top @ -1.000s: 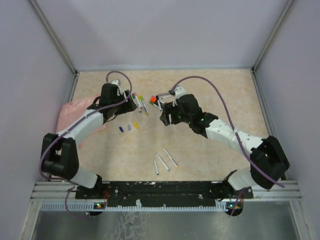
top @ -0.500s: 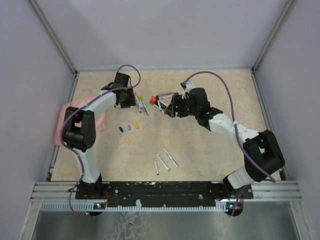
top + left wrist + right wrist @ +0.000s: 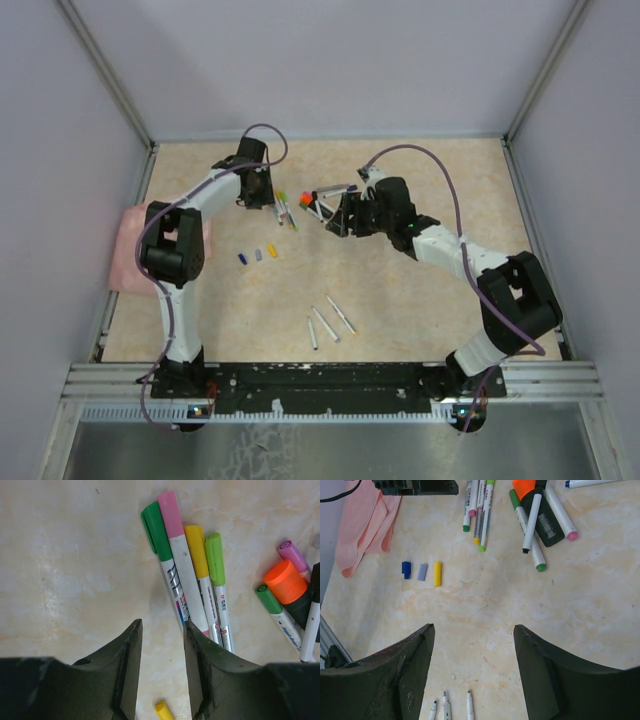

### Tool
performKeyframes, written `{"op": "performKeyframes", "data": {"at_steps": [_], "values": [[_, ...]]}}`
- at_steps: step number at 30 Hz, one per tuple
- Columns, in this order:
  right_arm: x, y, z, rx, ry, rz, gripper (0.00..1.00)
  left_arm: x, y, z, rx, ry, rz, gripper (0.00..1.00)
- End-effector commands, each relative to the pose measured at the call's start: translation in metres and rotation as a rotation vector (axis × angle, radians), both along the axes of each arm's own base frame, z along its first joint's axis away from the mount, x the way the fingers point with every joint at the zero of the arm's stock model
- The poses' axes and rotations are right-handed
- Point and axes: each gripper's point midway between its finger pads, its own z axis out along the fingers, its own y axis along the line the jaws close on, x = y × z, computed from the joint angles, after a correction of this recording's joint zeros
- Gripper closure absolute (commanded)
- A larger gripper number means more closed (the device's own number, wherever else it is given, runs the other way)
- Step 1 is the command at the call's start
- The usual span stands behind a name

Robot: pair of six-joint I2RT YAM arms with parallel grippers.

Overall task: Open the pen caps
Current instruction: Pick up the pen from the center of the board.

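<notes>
The beige marbled tabletop (image 3: 65,570) looks smooth and stone-like, with a faint sheen. The slim white plastic pens (image 3: 187,585) have smooth printed barrels and glossy coloured plastic caps (image 3: 171,512). The pink cloth (image 3: 365,520) is soft, matt, creased fabric. The dark fingers (image 3: 127,665) of the left gripper (image 3: 161,625) look like matt, slightly grainy plastic.

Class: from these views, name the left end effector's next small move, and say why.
Probably shift the left end effector sideways over the nearest green-capped pen: its open fingers straddle bare table, holding nothing, and that capped barrel lies beside the gap.
</notes>
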Motion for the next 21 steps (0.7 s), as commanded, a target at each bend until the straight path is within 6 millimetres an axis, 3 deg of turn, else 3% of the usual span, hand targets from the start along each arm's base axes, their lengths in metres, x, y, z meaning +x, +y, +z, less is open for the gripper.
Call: {"op": "performKeyframes", "data": {"at_steps": [1, 21], "values": [[0.011, 0.005, 0.018, 0.039, -0.056, -0.002, 0.35, 0.006, 0.001, 0.001, 0.017, 0.001, -0.009, 0.56], [0.014, 0.009, 0.016, 0.043, -0.041, 0.004, 0.36, 0.004, -0.002, -0.015, 0.027, 0.048, -0.026, 0.55]]}}
